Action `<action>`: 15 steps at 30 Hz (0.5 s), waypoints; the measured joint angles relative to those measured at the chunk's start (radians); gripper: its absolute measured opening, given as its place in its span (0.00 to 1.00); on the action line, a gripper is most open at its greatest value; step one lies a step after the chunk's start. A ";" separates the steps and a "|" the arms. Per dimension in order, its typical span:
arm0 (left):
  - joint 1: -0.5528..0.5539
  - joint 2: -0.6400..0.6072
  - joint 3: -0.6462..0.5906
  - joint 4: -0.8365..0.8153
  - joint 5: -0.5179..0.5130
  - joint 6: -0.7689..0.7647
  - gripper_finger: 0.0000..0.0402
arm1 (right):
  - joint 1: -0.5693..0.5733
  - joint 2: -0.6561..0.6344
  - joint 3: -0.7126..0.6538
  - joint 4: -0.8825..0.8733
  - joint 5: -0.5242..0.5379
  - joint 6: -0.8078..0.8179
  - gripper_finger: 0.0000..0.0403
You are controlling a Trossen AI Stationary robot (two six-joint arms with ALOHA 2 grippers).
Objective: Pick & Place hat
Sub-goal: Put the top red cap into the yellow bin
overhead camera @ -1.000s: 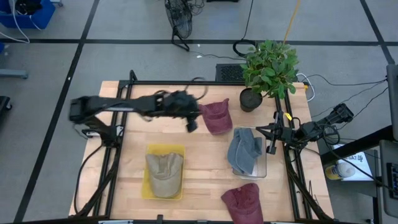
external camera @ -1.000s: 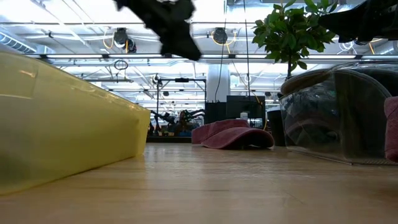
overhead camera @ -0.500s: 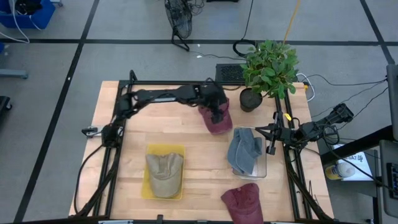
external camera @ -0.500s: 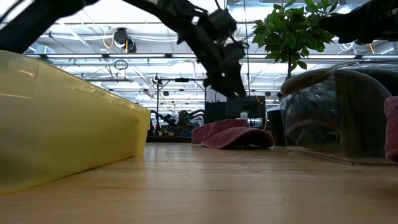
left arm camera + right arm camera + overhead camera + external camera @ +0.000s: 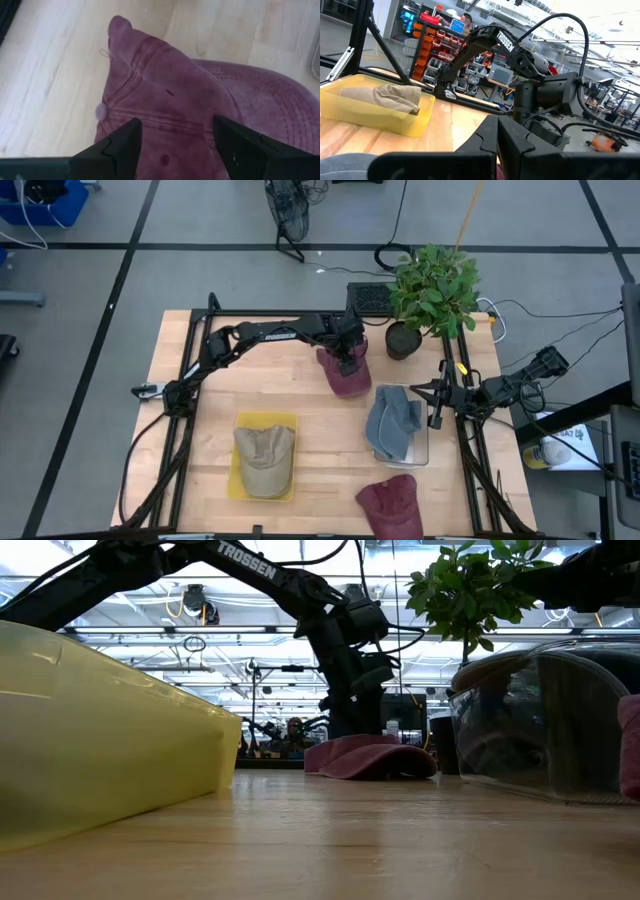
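**Over the far maroon cap: left hand has dropped in and is lined up to grab**

Nearest the front edge of the surface there's a second maroon cap, right of centre, not being touched. Just past that on the left is the yellow tray with a tan cap already lying in it. On the right sits the clear bin with a grey cap draped in it. None of those have budged over the last second.

What did change is the left arm. A second ago it was hanging just left of the far maroon cap, a little short of it. Half a second ago it had swung across over the cap, and now the left hand is right down on the far maroon cap, which lies at the far middle, just left of the potted plant. From the low camera the arm looks like it comes straight down onto the cap's crown. The wrist camera shows the fingers spread apart, straddling the crown with fabric between them, nothing pinched yet.

So I'd say the reach is basically done and the squeeze is next. The cap is still flat on the wood, not lifted.

The right hand is parked off the right edge near the clear bin, and its fingers look pressed together with nothing in them.
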 joint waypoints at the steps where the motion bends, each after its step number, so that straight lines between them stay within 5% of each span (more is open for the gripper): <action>1: -0.001 -0.001 -0.001 0.001 0.004 0.001 0.61 | 0.000 0.000 0.000 0.000 0.000 -0.002 0.00; 15: -0.014 -0.002 0.101 -0.174 0.050 0.107 0.61 | 0.000 0.000 0.000 0.000 0.000 -0.003 0.00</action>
